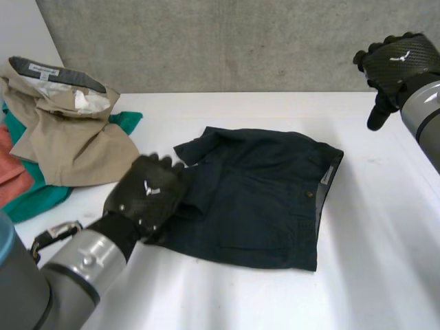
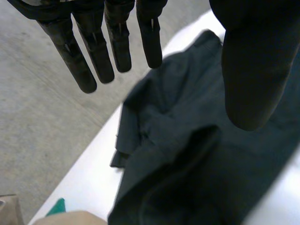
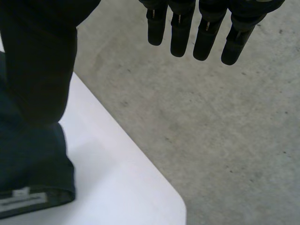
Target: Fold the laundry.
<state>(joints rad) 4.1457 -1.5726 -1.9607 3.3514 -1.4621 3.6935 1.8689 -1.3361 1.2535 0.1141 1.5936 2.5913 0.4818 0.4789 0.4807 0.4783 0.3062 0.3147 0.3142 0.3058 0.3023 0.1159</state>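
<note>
Shorts (image 1: 261,199), dark navy, are seen spread flat in the middle of the white table (image 1: 371,275), the waistband with its pale label turned toward the right side. The left hand (image 1: 148,192) is placed over the shorts' left edge, its fingers (image 2: 93,61) held straight and the thumb (image 2: 253,70) set well apart, nothing gripped; the cloth is not touched. The right hand (image 1: 399,58) is held high above the table's far right corner, spread and relaxed, nothing in it. At the far left a heap is piled: khaki trousers (image 1: 69,130) laid on top of a green cloth (image 1: 34,196) and a coral cloth (image 1: 10,172). Grey concrete (image 1: 227,41) is seen beyond the table's far edge
</note>
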